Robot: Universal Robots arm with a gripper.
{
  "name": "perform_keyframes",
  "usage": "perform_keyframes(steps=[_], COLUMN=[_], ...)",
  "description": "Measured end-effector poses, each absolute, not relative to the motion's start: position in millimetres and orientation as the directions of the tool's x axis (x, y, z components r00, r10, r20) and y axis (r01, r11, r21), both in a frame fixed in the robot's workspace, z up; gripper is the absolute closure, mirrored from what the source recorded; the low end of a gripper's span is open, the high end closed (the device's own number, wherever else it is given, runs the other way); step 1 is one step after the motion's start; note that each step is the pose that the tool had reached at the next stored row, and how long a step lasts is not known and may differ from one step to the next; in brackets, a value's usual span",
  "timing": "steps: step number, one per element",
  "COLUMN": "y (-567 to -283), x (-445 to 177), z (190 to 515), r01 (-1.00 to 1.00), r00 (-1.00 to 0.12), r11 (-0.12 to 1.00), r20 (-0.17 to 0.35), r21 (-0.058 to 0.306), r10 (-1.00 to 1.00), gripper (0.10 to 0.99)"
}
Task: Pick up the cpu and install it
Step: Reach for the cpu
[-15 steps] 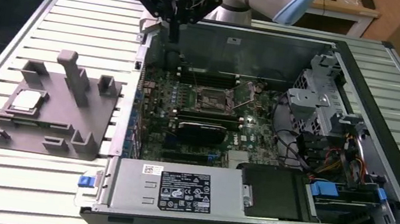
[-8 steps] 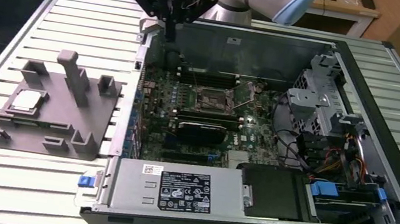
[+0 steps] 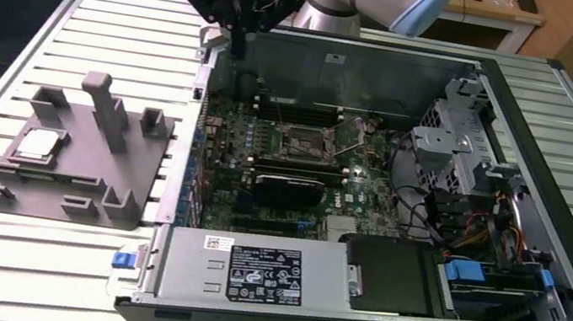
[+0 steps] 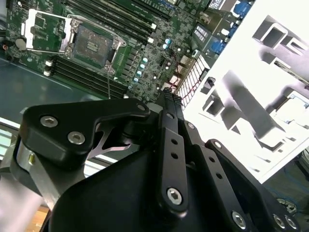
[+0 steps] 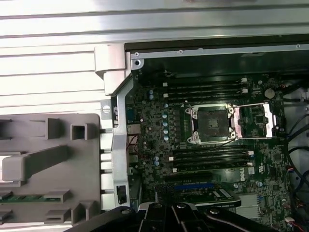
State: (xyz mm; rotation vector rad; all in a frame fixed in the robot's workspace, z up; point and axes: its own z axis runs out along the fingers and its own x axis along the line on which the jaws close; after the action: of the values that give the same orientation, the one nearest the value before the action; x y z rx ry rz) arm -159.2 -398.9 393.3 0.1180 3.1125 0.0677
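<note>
At the top of the exterior view the gripper (image 3: 239,47) hangs closed and empty over the computer case (image 3: 391,72), the cpu (image 3: 38,143) lying on the grey fixture (image 3: 48,176) at left.

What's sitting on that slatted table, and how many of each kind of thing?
Open computer case: 1
Grey plastic fixture: 1
Cpu chip, lying on the fixture: 1
Total: 3

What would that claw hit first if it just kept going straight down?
Probably the motherboard at its edge beside the wall of the computer case, away from the socket. Depth is unclear, so the gripper might catch the wall instead.
</note>
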Motion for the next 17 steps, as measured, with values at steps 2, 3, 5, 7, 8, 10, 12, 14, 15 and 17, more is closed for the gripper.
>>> perform_keyframes(steps=[2,3,5,7,8,10,12,14,15,17], y=[-399,-399,-399,-399,-399,-399,-399,-399,-399,-399], x=[-161,-162,-164,-165,-166,-167,-170,-173,-175,-179], z=[393,393,393,393,393,393,393,393,393,392], r01=[0.075,0.075,0.075,0.075,0.075,0.075,0.075,0.075,0.075,0.075], r00=[-0.997,-0.997,-0.997,-0.997,-0.997,-0.997,-0.997,-0.997,-0.997,-0.997], r11=[0.996,0.996,0.996,0.996,0.996,0.996,0.996,0.996,0.996,0.996], r20=[-0.024,-0.025,-0.024,-0.024,-0.024,-0.024,-0.024,-0.024,-0.024,-0.024], r21=[0.044,0.044,0.044,0.044,0.044,0.044,0.044,0.044,0.044,0.044], r10=[0.076,0.076,0.076,0.076,0.076,0.076,0.076,0.076,0.076,0.076], gripper=[0.98,0.98,0.98,0.98,0.98,0.98,0.98,0.98,0.98,0.98])
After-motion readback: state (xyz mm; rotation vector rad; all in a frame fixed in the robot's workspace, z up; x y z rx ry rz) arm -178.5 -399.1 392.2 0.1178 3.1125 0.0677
